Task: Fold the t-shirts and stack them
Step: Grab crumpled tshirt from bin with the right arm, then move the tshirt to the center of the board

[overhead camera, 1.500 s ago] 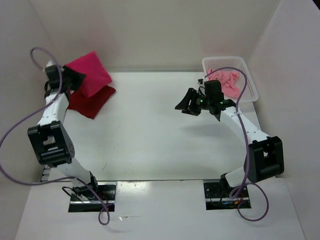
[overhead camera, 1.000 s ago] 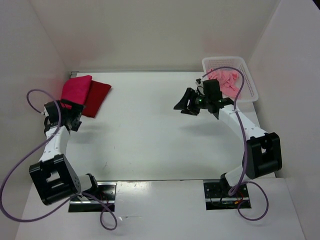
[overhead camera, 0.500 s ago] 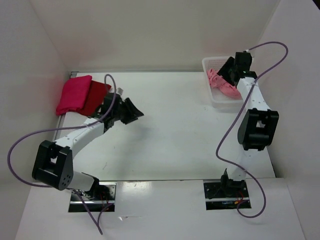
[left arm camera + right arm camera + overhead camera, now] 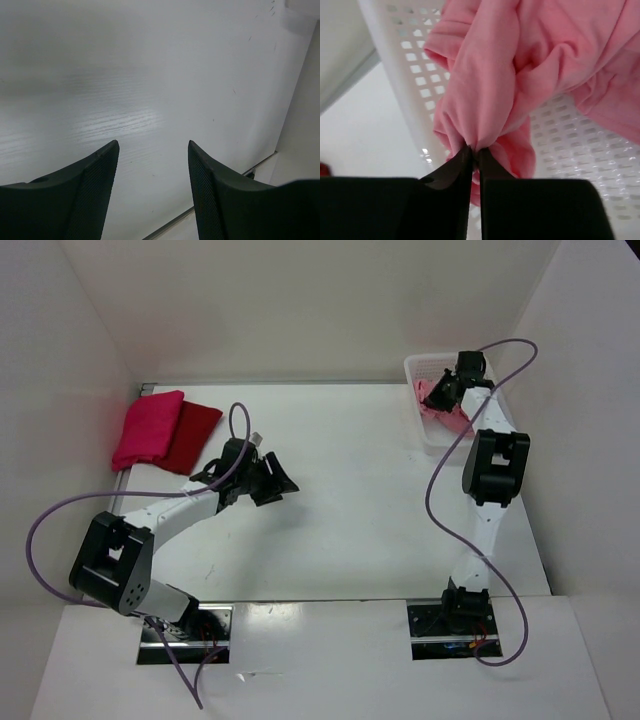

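At far left, the folded bright magenta-pink cloth t-shirt overlaps the folded dark red cloth t-shirt; the left gripper hangs over the white table, jaws apart, holding nothing; the right gripper pinches the crumpled light salmon-pink t-shirt inside the white mesh plastic basket.

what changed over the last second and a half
The left hand let go of the magenta shirt, leaving it folded on the dark red shirt, then swung right and now hangs open over the table. The right hand moved back to the white basket and pinched shut on the salmon shirt. The two stacked shirts have not shifted since being set down.
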### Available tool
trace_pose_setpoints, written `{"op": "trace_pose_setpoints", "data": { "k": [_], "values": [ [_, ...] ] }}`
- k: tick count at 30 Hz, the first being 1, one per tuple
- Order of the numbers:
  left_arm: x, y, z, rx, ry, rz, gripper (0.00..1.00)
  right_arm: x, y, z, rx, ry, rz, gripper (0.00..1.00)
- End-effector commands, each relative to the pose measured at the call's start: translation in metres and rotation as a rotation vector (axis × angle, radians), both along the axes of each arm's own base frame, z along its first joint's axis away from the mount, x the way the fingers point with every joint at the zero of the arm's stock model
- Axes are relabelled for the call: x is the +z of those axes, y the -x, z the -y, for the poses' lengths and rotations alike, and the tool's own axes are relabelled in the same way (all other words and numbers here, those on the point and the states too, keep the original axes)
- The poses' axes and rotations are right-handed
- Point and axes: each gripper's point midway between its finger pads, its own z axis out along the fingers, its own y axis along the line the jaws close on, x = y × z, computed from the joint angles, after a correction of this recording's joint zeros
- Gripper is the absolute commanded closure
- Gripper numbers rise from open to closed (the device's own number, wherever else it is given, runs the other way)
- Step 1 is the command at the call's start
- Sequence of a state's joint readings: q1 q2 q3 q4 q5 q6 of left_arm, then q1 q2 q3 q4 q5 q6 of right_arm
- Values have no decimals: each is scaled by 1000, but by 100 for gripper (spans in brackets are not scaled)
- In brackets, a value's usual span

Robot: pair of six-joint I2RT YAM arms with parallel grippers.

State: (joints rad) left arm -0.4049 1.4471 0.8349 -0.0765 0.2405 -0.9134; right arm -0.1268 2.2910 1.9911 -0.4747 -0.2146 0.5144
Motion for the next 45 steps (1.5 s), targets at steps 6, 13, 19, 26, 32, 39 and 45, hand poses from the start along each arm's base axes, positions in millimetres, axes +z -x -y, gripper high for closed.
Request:
{"op": "trace_pose_setpoints", "data": {
  "k": [6, 13, 19, 26, 32, 39, 45],
  "values": [
    [13, -4, 5, -22, 20, 49, 34, 223, 32, -18, 34, -2, 484, 100],
    [37, -30, -9, 45, 37, 94, 31, 395, 141, -119, 307, -114, 826, 100],
    [25, -43, -59, 192, 64, 33, 29, 535, 279, -238, 742, -305, 1166, 100],
    [26, -43, -144, 422, 102, 26, 26, 553, 311, -250, 861, -356, 1233, 100],
    [32, -36, -199, 546, 103, 45, 26, 326, 186, -240, 687, -394, 746, 92],
    [25, -35, -204, 510, 9, 60, 28, 130, 134, -214, 461, -208, 236, 38],
    [35, -41, -144, 296, -91, 130, 29, 87, 193, -209, 451, -152, 107, 51]
  ]
}}
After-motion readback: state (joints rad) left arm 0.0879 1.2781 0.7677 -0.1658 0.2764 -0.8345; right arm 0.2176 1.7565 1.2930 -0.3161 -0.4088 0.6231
